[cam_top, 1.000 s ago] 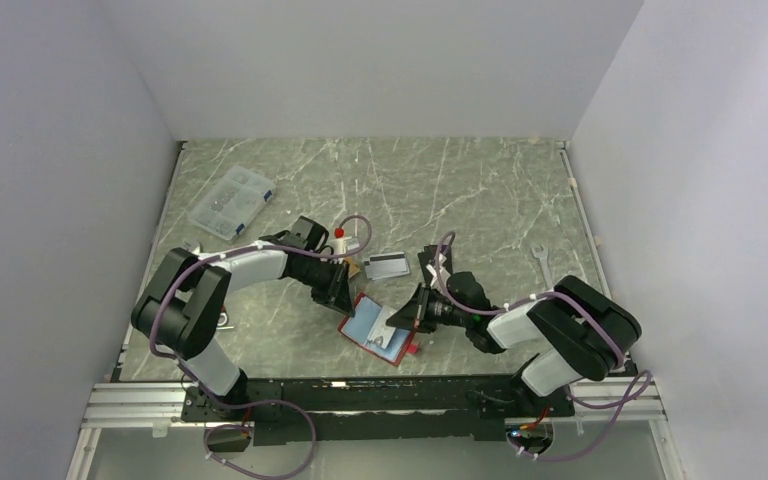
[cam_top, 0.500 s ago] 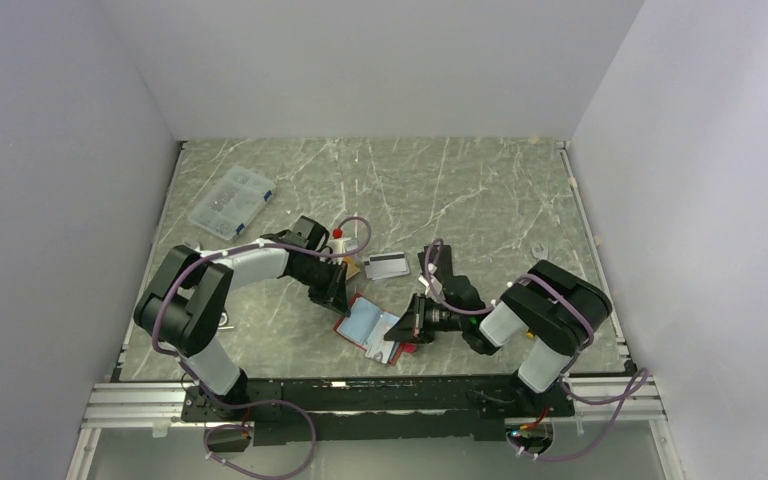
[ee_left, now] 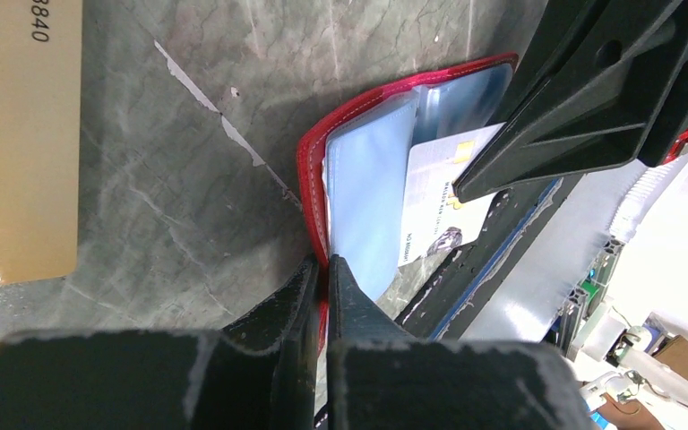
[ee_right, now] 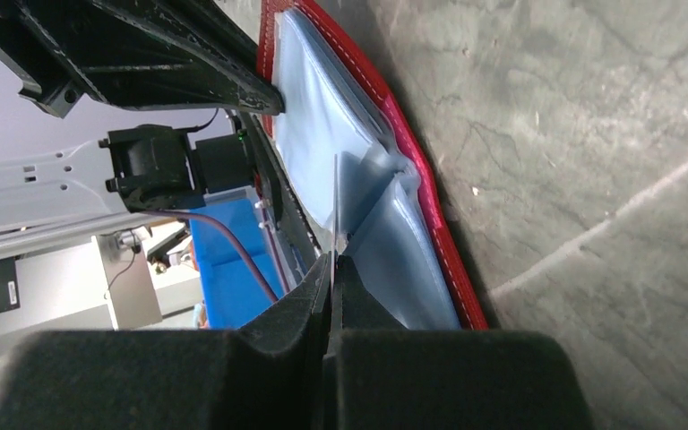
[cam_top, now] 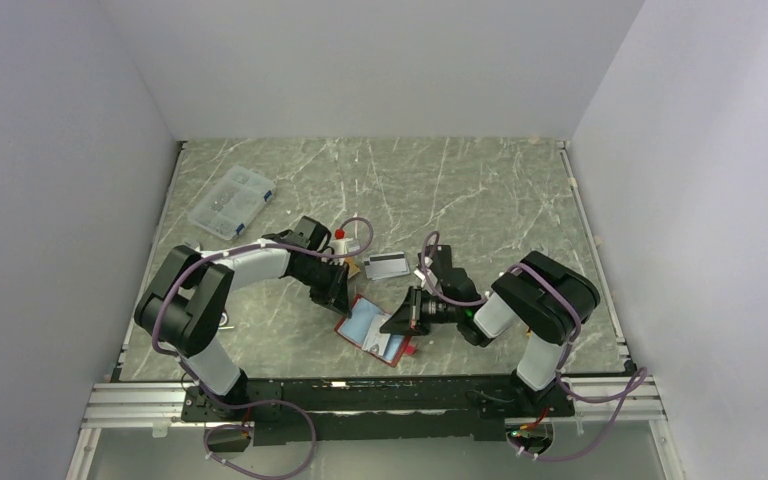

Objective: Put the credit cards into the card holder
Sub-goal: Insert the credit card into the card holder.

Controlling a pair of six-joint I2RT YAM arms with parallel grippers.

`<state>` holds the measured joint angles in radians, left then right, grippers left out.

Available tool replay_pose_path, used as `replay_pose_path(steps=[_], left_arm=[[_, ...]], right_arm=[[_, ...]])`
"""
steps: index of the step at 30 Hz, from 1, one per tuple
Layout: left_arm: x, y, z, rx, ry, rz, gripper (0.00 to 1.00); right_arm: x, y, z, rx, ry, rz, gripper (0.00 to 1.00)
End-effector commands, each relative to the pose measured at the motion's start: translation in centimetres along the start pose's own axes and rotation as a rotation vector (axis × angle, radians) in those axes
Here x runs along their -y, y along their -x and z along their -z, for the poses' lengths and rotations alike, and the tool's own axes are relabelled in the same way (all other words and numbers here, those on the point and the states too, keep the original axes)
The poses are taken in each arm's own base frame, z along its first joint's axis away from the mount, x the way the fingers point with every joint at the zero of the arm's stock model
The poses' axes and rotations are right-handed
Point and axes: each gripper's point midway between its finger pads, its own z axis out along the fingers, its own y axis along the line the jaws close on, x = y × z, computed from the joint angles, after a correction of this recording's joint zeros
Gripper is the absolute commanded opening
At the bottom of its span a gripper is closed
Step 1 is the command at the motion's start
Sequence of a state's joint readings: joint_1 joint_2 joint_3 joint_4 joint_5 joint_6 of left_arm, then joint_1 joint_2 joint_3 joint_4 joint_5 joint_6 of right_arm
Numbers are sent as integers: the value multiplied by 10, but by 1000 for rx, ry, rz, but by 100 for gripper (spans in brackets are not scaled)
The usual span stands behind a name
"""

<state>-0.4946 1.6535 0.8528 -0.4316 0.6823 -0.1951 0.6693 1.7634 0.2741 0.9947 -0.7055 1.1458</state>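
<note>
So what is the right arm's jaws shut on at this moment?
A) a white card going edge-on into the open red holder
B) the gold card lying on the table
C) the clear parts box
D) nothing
A: the right gripper pinches a thin white card that reaches into the pale pockets of the open red card holder.

Counter [ee_left: 188, 134]: grey-green marble-look, smooth, low sheen, pale veins. Card holder [ee_left: 312, 170]: red leather-like shell with white stitching, glossy clear plastic pockets inside; white card [ee_left: 439, 193] smooth plastic, gold card [ee_left: 18, 134] at 9 o'clock satin. Left gripper [ee_left: 321, 269] fingers [ee_left: 296, 300]: matt black plastic, scuffed edges.
</note>
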Motion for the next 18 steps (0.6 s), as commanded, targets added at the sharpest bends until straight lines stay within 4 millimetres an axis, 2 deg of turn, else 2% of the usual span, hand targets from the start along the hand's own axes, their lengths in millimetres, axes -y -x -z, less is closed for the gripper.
replay_pose_path(steps=[1, 5, 14, 18], left_arm=[[9, 9, 4, 14, -18, -49, 10], [9, 9, 4, 15, -17, -55, 10], [5, 9, 4, 15, 10, -57, 10], [4, 10, 4, 18, 16, -57, 11]], right_arm=[[-7, 11, -4, 14, 22, 44, 0], [-2, 13, -4, 22, 9, 27, 0], [7, -4, 3, -15, 5, -5, 0], [10, -5, 2, -21, -1, -13, 0]])
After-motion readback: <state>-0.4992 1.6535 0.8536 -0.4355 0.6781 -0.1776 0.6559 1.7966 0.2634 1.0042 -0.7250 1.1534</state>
